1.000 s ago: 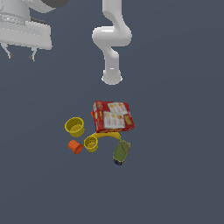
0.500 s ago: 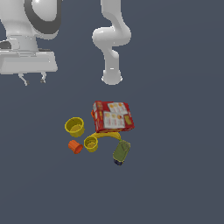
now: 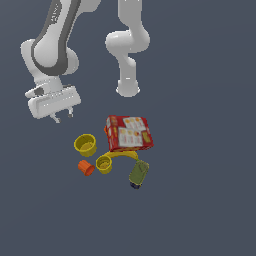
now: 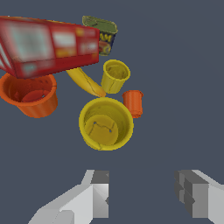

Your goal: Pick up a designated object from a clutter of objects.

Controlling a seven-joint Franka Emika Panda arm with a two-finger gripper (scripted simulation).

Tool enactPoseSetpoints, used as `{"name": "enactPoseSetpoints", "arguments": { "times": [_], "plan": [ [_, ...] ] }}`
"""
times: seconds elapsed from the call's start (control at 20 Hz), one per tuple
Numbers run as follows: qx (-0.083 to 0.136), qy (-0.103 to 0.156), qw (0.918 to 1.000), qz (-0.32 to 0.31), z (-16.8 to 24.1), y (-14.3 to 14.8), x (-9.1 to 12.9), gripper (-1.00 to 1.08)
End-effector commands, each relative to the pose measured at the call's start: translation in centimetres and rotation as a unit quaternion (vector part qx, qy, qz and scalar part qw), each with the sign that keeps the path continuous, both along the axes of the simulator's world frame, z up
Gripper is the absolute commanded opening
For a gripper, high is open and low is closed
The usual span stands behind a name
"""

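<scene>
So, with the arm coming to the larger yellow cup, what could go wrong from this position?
1. The small orange cup stands close beside the larger yellow cup, so a descending finger may knock it.
2. The smaller yellow cup looks alike; a small aiming error could grasp the wrong one.
3. The gripper is open and above the clutter, off to one side; closing on the thick rolled rim may slip.

Flat, even light fills both of my views, and the dark slate surface (image 3: pixel 210 200) carries no cast shadows or glare. The exterior view is soft and low in detail. In my wrist view the red box (image 4: pixel 48 43) at ten o'clock smears into blur, its print unreadable.
</scene>
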State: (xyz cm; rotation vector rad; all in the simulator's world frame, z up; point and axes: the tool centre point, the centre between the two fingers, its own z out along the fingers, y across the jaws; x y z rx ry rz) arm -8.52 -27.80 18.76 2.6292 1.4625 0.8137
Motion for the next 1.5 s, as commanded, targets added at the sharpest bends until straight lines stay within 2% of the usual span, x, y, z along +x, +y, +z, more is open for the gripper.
{"name": "enactPoseSetpoints", "arguments": {
  "times": [0.0,0.25,0.55,1.45],
  "plan": [
    [0.008,-0.001,0.9995,0.029,-2.7,1.8,0.2,0.28],
    [0.021,-0.001,0.9969,0.075,-6.6,5.0,0.4,0.28],
    [0.030,-0.001,0.9938,0.107,-9.2,7.5,0.3,0.28],
    [0.031,-0.001,0.9930,0.114,-12.2,9.1,1.4,0.28]
  ]
}}
